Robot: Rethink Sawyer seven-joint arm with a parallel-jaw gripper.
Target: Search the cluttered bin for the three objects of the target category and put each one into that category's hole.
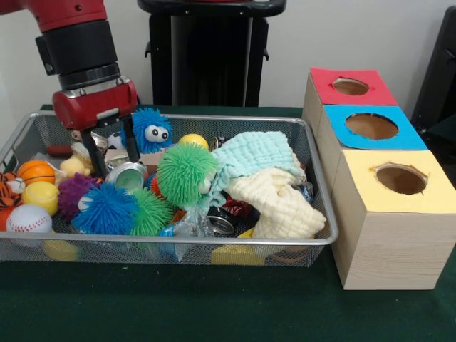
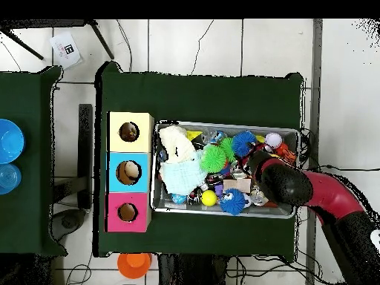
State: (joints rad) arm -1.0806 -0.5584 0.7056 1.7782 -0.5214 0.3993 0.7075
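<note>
The wire-mesh bin [image 1: 214, 241] is packed with clutter: spiky rubber balls in green [image 1: 185, 172], blue [image 1: 105, 210] and purple, small sports balls [image 1: 28, 218], metal cans [image 1: 128, 175] and two cloths [image 1: 258, 153]. My gripper [image 1: 112, 155] reaches down into the bin's left part, fingers [image 1: 95, 158] apart, tips among the objects just above the silver can. It holds nothing that I can see. The blue-topped hole [image 1: 371, 126] is the middle of three boxes to the right of the bin. In the overhead view the gripper [image 2: 251, 180] is over the bin [image 2: 223, 214], far from the blue hole [image 2: 129, 172].
A red-topped hole [image 1: 350, 86] lies behind the blue one and a yellow-topped hole [image 1: 401, 178] in front of it. A furry blue ball with eyes [image 1: 151, 131] sits right beside the gripper. The robot's black pedestal [image 1: 210, 57] stands behind the bin.
</note>
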